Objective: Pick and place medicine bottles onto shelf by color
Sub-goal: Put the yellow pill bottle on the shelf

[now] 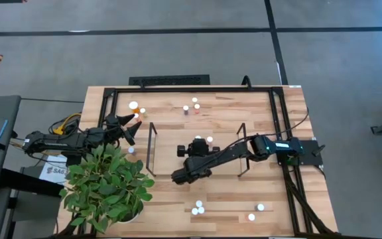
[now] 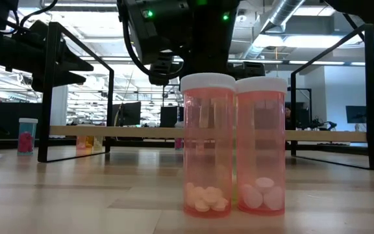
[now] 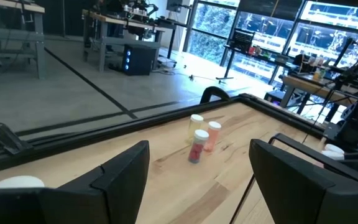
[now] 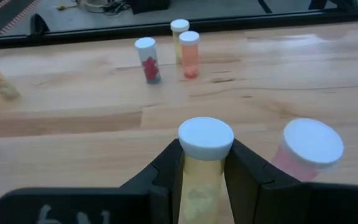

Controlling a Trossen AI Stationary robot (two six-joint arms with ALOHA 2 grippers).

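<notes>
High view: bottle colours [image 1: 197, 210] too small to tell; potted plant [image 1: 108, 186] hides table corner.

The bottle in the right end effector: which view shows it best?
Right wrist view: the yellowish bottle stands upright, clamped between the right end effector fingers, white cap clear. High view shows only a white cap at the arm's tip. Low and left wrist views don't clearly show it.

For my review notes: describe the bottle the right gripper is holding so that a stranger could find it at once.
Start at the shelf, the light-wood area between two thin black wire ends mid-table. The right gripper is above it, shut on a white-capped bottle. Its body is pale yellow, unlike the pink bottle standing free beside it.
</notes>
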